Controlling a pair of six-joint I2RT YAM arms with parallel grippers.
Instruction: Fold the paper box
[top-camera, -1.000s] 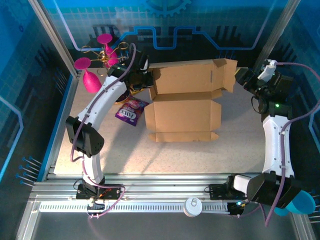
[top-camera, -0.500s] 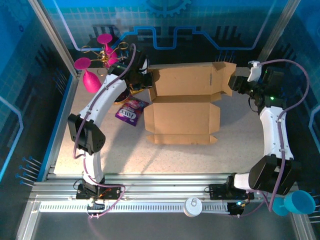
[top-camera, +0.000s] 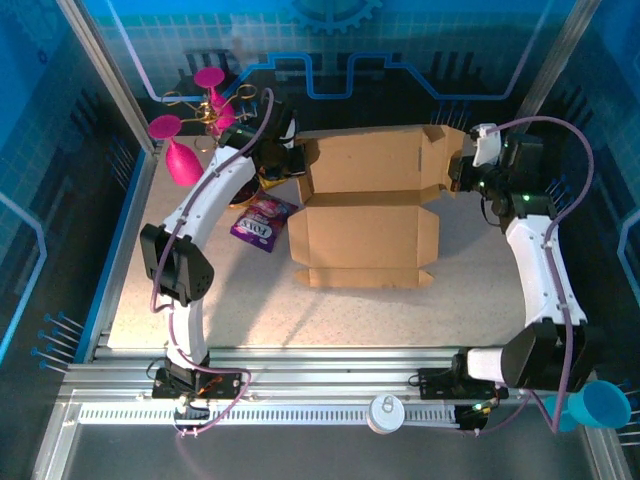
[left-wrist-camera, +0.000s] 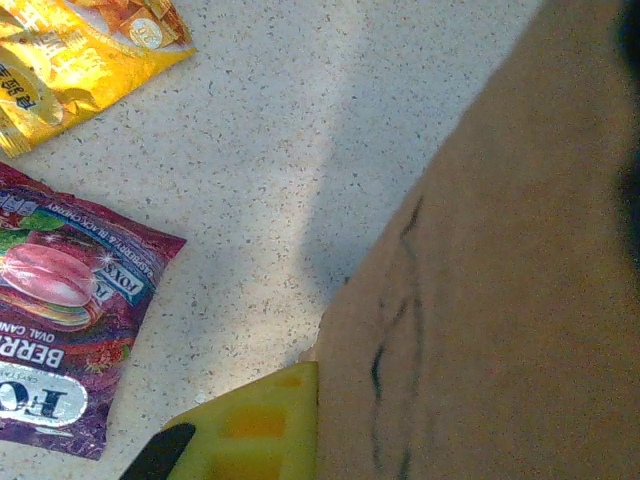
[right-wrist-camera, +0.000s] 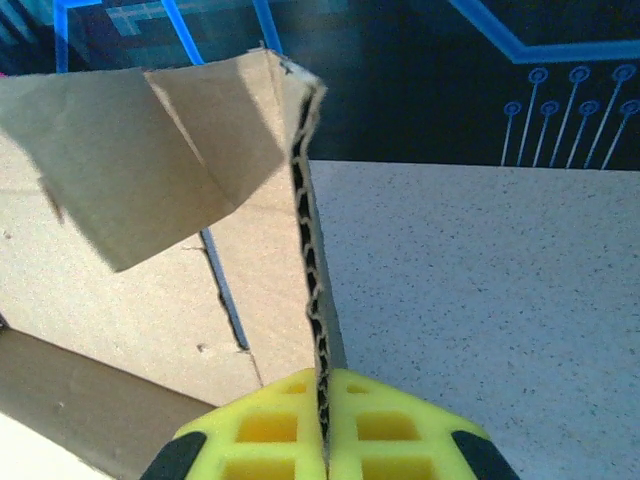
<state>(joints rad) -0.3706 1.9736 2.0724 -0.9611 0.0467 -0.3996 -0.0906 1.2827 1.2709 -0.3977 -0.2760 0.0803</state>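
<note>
Paper box (top-camera: 365, 215) sits mid-desk: plain brown corrugated card, unprinted, die-cut w/ flaps & tabs. Its near panel lies flat, w/ small tabs at the near corners. The far panel is raised, w/ side flaps bent up at its right end. Desk (top-camera: 480, 290) around the paper box is pale speckled stone-look, matte.

White arms w/ purple cables reach to the box's far-left & far-right corners.

Purple snack packet (left-wrist-camera: 60, 330) lies flat just left of the box. It's glossy, w/ a pink oval sweet pictured; legible: "FOX'S", "BERR…", "OVAL CAND…". Yellow foil packet (left-wrist-camera: 70, 60) is beyond it, also left of the box; print too cut off to read.

Right fingers (right-wrist-camera: 260, 425), yellow gridded pads, are pinched together on the fluted edge of the box's upright right flap. Left fingers (left-wrist-camera: 255, 425) are closed on the box's left edge: one yellow pad sits against the card, other hidden behind it.
</note>
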